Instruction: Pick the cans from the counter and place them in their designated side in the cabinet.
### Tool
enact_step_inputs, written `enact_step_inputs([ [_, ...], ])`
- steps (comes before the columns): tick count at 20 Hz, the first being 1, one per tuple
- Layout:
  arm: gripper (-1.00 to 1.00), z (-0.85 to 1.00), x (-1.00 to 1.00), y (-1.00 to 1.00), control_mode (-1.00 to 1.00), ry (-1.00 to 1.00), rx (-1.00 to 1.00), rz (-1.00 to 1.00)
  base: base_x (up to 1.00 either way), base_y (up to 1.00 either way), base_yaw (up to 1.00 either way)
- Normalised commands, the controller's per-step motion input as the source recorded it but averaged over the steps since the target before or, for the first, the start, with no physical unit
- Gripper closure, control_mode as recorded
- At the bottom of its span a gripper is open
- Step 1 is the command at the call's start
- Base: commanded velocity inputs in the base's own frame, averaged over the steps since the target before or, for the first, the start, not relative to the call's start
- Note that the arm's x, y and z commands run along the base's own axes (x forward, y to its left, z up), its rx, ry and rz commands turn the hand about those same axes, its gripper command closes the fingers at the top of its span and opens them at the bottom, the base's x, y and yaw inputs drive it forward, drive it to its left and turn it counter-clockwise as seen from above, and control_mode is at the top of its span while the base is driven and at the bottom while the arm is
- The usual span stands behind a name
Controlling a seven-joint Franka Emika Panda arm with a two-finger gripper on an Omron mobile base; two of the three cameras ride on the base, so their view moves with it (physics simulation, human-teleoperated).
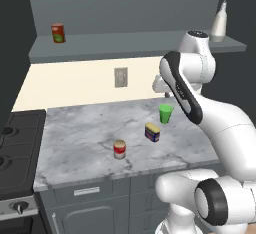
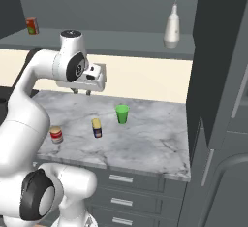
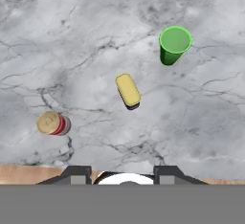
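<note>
Two cans stand on the marble counter. The red-and-white can is near the front edge. The dark blue can with a yellow top stands behind it to the right. My gripper hangs high above the counter's front part, pointing down, open, with nothing between its fingers. In the left base view my own arm partly hides it. The cabinet's open shelf runs along the wall above.
A green cup stands behind the blue can. On the shelf are a red can with a green label at the left and a white bottle at the right. A black stove adjoins the counter's left end.
</note>
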Motion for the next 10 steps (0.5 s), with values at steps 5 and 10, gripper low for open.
enact_step_inputs([
  [5, -1.0, 0.0, -0.11, 0.09, -1.0, -0.05, 0.0, 0.0, 0.0, 0.0, 0.0],
  [10, -1.0, 0.0, -0.22, 0.24, -1.0, -0.09, 0.0, 0.01, 0.0, 0.0, 0.0],
])
